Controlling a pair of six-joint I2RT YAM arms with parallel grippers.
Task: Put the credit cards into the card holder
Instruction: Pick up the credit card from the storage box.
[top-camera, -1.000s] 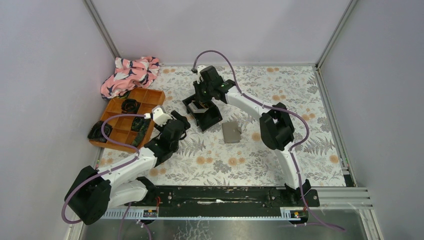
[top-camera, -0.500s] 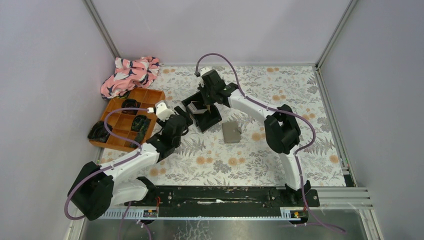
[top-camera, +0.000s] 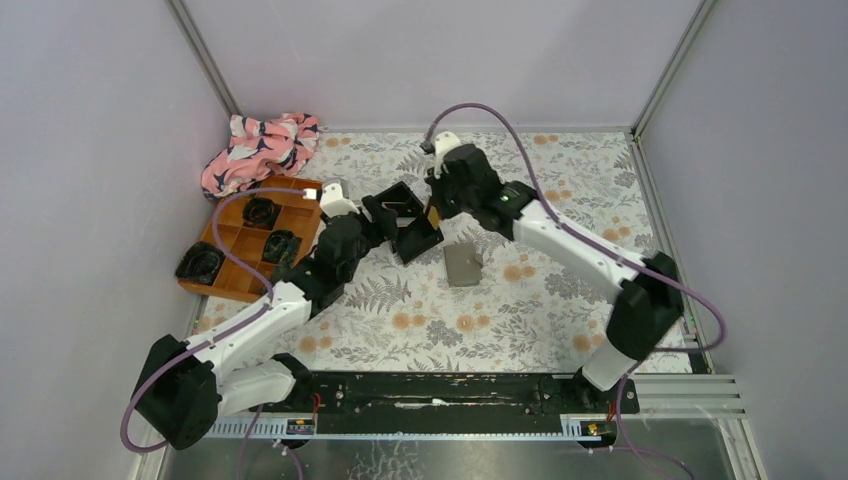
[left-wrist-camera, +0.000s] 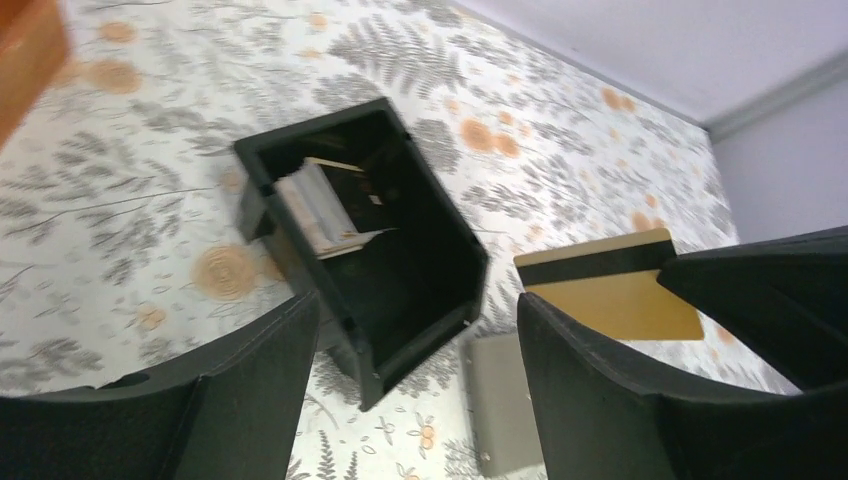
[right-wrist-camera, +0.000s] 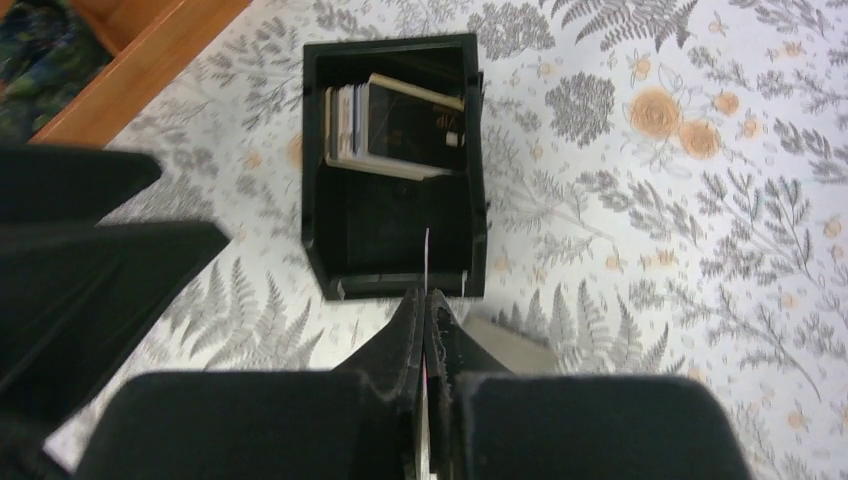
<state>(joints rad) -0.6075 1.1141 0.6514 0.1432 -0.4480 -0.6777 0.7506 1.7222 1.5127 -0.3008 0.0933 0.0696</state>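
At 11 o'clock of the card holder (top-camera: 462, 263) — right jaws: clenched on gold credit card (left-wrist-camera: 610, 290).
Left jaws: released.
Card: likely thin, stiff, slick — pinch flat faces.

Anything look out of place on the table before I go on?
Yes: the card holder lies closed beside the black tray, while the right claw grips a gold card. The remaining cards lean untidily at one end of that tray. Nothing looks spilled or damaged.

The fern-print table (top-camera: 560, 290) carries a black tray (top-camera: 425, 243), grey card holder (top-camera: 462, 264), orange compartment tray (top-camera: 232, 240) and pink cloth (top-camera: 258, 148).
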